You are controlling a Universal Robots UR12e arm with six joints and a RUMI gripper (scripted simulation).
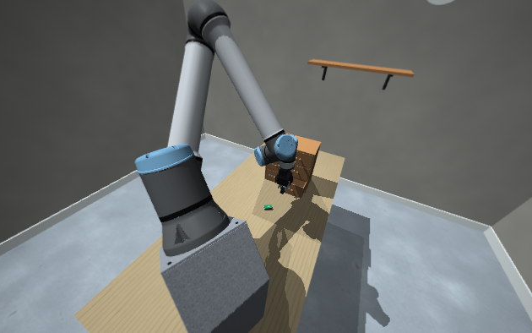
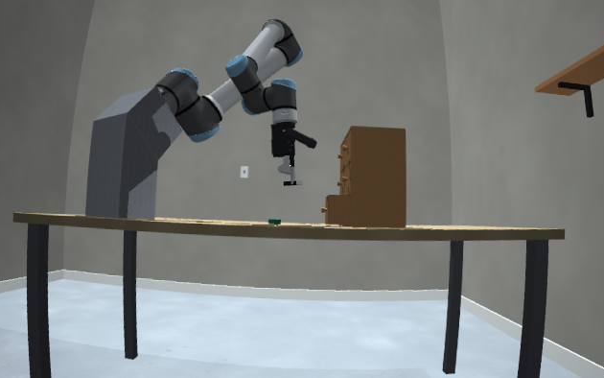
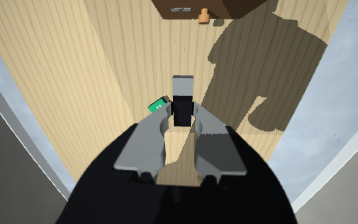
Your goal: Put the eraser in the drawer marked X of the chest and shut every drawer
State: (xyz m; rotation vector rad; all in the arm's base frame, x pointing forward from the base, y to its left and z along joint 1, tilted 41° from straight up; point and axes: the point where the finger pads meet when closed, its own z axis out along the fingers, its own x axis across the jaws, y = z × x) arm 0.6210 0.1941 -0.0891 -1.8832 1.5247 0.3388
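My gripper [image 1: 282,189] [image 2: 292,181] [image 3: 182,102] points down and is shut on the eraser [image 2: 288,183] [image 3: 182,86], a small bar with a black part and a light grey end. It holds the eraser well above the table, in front of the chest. The brown wooden chest [image 1: 309,145] [image 2: 379,177] stands upright. One bottom drawer [image 2: 338,209] sticks out of its front; the drawers above look shut. Part of the front is hidden by the arm in the top view. The drawer markings are too small to read.
A small green block [image 1: 268,207] [image 2: 274,222] [image 3: 157,105] with a dark end lies on the table [image 1: 232,186] [image 2: 494,232], in front of the chest and below the gripper's height. An orange-brown shelf [image 1: 361,68] [image 2: 585,62] is on the wall beyond the table.
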